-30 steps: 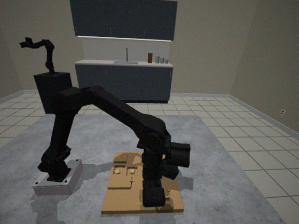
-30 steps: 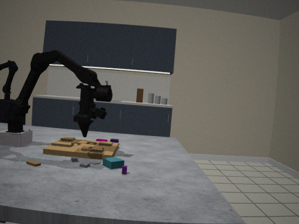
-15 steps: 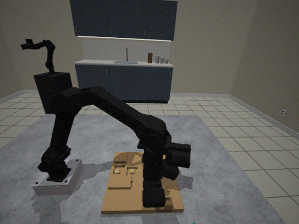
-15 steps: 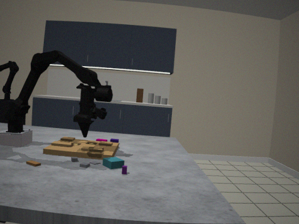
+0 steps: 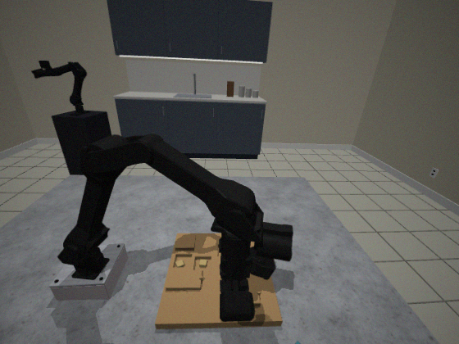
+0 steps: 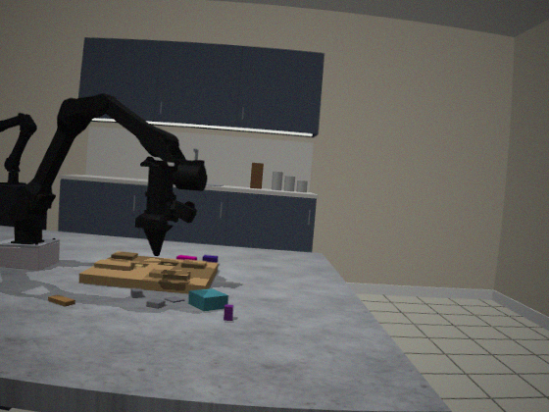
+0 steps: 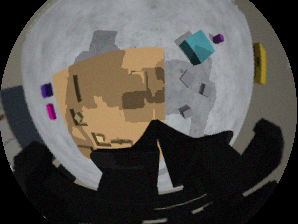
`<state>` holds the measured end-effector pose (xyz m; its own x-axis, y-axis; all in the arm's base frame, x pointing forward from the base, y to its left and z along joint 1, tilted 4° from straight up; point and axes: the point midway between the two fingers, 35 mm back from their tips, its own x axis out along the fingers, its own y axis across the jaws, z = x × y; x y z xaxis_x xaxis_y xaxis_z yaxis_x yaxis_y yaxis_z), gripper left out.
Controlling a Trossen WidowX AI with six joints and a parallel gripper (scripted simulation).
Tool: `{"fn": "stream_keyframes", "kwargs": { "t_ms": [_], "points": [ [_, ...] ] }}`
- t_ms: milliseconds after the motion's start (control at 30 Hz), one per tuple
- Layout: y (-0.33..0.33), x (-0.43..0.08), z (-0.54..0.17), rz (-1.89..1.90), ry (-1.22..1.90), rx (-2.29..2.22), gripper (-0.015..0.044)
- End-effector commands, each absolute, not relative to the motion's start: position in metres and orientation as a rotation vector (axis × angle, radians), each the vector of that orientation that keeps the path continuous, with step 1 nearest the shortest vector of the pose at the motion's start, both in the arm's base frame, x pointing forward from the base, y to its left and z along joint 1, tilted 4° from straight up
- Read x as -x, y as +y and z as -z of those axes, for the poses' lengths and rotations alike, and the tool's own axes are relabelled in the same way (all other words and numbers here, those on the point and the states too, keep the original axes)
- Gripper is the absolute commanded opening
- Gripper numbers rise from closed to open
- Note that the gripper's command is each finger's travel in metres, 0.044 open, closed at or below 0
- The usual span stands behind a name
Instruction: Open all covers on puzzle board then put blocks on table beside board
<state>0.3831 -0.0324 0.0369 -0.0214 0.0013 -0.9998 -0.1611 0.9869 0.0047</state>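
The wooden puzzle board [image 5: 188, 309] [image 6: 113, 281] [image 7: 142, 57] lies on the table. Two pale yellow blocks sit in open wells, one block [image 5: 179, 263] left of the other block [image 5: 203, 263]. A raised cover [image 5: 182, 282] [image 6: 114, 265] with a small knob lies in front of these wells. A smaller cover [image 5: 184, 242] [image 6: 124, 255] is behind them. Another cover [image 6: 193, 264] is at the board's right. The front-right cover [image 6: 169, 274] is mostly hidden by the hand in the top view. My gripper [image 6: 156, 254] [image 7: 154, 122] is shut and empty, pointing down above the board.
A magenta block [image 6: 186, 257] [image 7: 51, 111] and a dark blue block [image 6: 210, 258] [image 7: 47, 90] lie behind the board. A teal box [image 6: 208, 299] [image 7: 197, 47], a purple piece [image 6: 228, 313] [image 7: 218, 38], an orange piece [image 6: 61, 300] and several grey pieces lie in front.
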Motion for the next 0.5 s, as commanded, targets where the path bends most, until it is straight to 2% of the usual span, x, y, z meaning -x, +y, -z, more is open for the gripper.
{"fn": "stream_keyframes", "kwargs": {
  "t_ms": [0,467],
  "points": [
    [-0.033,-0.381,-0.031,-0.124,1.596,0.125,0.0000],
    [-0.034,-0.381,-0.017,-0.124,1.596,0.125,0.0000]
  ]
}}
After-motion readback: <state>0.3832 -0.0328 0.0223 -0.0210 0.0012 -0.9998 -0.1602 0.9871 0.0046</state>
